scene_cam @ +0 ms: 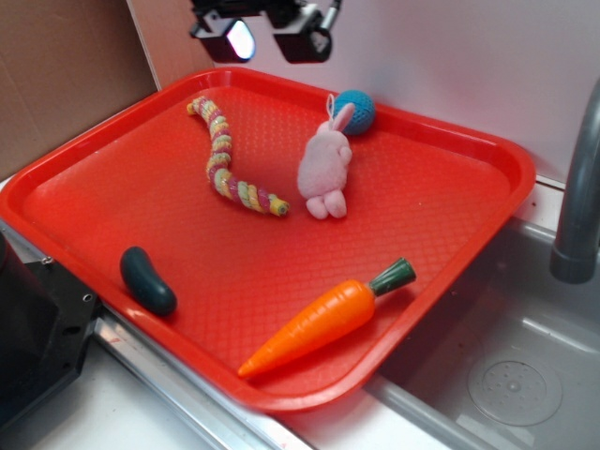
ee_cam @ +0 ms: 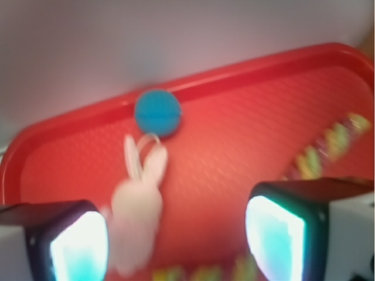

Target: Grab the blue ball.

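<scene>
Fingers [ee_cam: 275, 237] of my gripper [scene_cam: 265, 39] stand wide apart with nothing between them; in the wrist view both pale pads frame the bunny's body and part of the striped snake on the tray below. Gripper position, exterior view: high above the far edge of the red tray [scene_cam: 450, 253], clear of every object on it. Blue ball [scene_cam: 354, 112]: rests on the tray close to the far rim, touching the ears of the pink plush bunny [scene_cam: 325, 165], which lies just on the near side of it. In the wrist view the ball [ee_cam: 157, 112] sits ahead of the open jaws and left of their midline, well apart from both pads.

Progress, as I judge it: approach only. No contact is made, so lining up over the ball, descending, closing and lifting all remain.

Orientation: the ball is round, so I find no long axis and no pointing direction; any closing direction should serve, though the bunny's ears crowd one side.

Other objects: a striped plush snake [scene_cam: 230, 169], a dark green cucumber toy [scene_cam: 147, 279] and a toy carrot [scene_cam: 323, 321] lie well apart from the ball.
</scene>
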Robot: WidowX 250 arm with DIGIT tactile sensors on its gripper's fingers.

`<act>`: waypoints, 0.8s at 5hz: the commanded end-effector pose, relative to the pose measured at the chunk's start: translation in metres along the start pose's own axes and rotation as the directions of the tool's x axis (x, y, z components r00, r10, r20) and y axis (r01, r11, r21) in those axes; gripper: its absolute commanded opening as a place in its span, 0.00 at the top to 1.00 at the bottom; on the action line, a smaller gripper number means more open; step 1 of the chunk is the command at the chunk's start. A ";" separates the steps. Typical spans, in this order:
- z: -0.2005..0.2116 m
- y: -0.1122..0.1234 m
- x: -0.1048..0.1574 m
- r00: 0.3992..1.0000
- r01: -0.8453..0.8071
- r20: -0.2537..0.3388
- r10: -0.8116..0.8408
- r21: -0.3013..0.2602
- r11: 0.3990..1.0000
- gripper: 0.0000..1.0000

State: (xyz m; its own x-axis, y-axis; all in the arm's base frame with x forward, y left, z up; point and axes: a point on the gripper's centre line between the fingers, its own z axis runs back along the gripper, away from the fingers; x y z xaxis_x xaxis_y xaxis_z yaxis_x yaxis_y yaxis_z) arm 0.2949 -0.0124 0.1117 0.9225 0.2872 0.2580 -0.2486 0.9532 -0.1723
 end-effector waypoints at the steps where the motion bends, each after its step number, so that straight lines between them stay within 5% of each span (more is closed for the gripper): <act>1: -0.032 -0.009 0.049 0.999 0.037 0.023 -0.038 0.035 0.999 0.00; 4: -0.080 -0.010 0.050 0.994 0.101 -0.054 -0.099 0.047 0.994 0.00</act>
State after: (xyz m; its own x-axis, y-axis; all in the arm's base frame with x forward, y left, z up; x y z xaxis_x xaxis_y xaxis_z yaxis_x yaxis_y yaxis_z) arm 0.3497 -0.0153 0.0284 0.9726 0.1831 0.1431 -0.1721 0.9813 -0.0858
